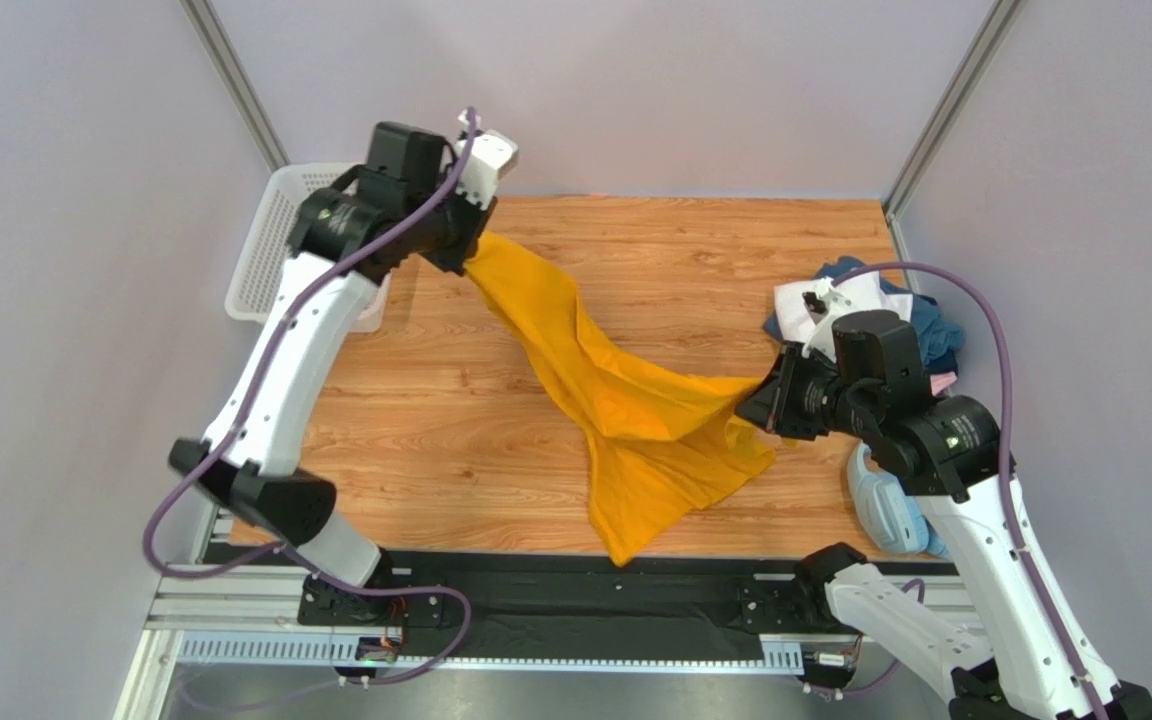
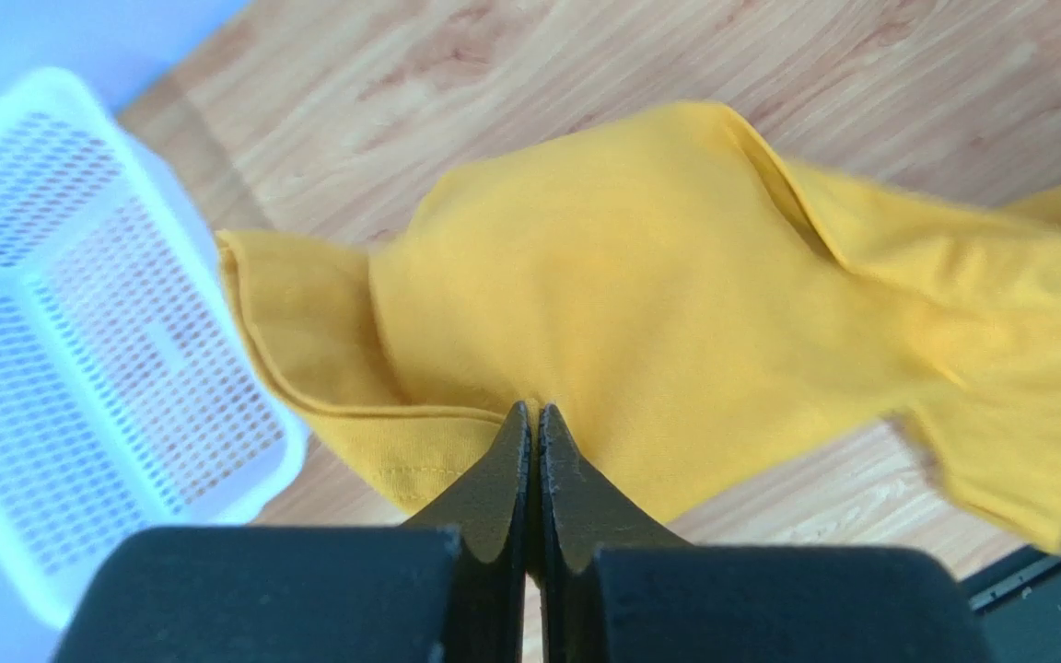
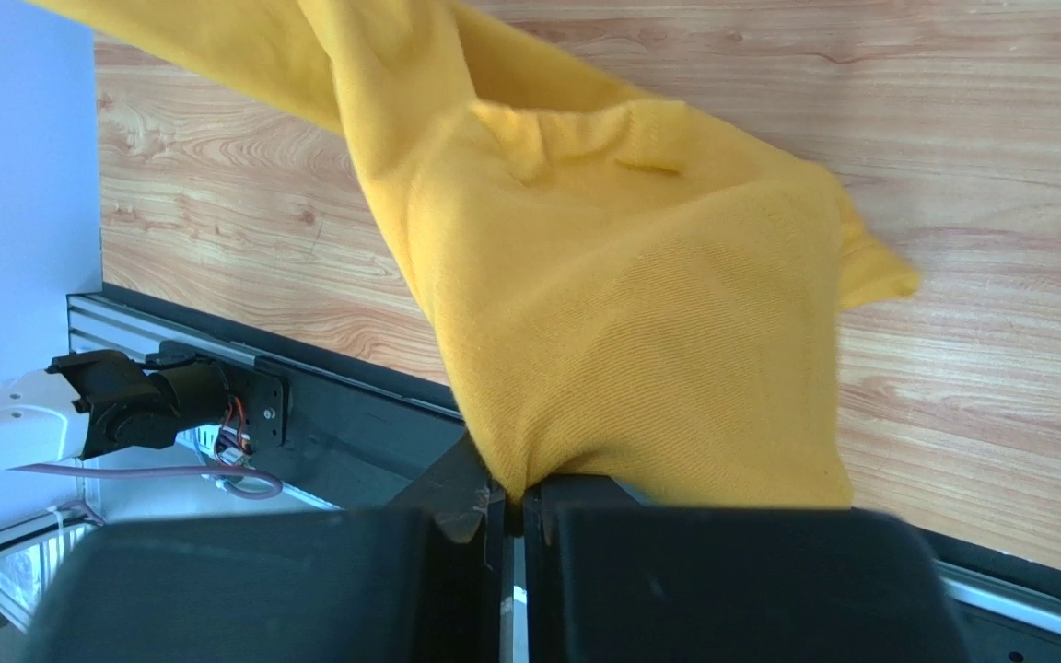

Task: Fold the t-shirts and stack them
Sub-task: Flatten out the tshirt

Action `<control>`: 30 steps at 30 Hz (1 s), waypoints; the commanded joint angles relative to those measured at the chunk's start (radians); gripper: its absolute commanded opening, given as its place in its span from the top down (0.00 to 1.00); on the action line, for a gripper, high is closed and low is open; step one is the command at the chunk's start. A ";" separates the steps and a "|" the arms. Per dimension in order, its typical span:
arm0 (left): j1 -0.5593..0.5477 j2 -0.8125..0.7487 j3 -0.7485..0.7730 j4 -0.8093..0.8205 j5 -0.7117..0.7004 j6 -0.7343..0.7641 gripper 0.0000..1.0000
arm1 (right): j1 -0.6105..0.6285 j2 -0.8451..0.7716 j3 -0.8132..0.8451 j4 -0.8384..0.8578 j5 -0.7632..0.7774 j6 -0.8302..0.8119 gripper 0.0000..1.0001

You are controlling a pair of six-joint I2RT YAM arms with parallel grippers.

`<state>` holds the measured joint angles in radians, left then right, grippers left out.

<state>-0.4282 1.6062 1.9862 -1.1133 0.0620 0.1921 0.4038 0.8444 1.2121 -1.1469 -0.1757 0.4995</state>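
The mustard-yellow t-shirt (image 1: 612, 398) hangs stretched in the air between both arms above the wooden table. My left gripper (image 1: 465, 258) is shut on its far left end near the basket; the left wrist view shows the closed jaws pinching the cloth (image 2: 592, 290) beside a hemmed sleeve. My right gripper (image 1: 767, 405) is shut on the other end; in the right wrist view the cloth (image 3: 633, 304) bunches into the closed jaws. A loose flap hangs down toward the table's front edge. White, dark blue and pink shirts (image 1: 883, 308) lie heaped at the right, behind the right arm.
A white mesh basket (image 1: 270, 248) stands at the table's far left corner; it also shows in the left wrist view (image 2: 66, 332). Light-blue headphones (image 1: 886, 510) lie by the right arm's base. A black rail (image 1: 567, 593) runs along the front edge.
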 commanded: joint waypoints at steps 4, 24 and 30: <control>0.002 -0.195 -0.197 -0.111 -0.050 0.018 1.00 | 0.003 -0.044 0.079 0.032 0.030 -0.042 1.00; 0.086 -0.218 -0.414 -0.159 0.063 0.065 1.00 | 0.001 0.134 0.308 0.021 0.110 -0.104 1.00; 0.160 0.056 -0.039 -0.103 -0.059 0.014 1.00 | 0.000 0.188 0.317 0.091 0.125 -0.124 1.00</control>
<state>-0.3019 1.5177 1.7248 -1.3037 0.1326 0.2703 0.4034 1.0130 1.5097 -1.1564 -0.0738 0.4057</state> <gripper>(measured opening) 0.008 0.011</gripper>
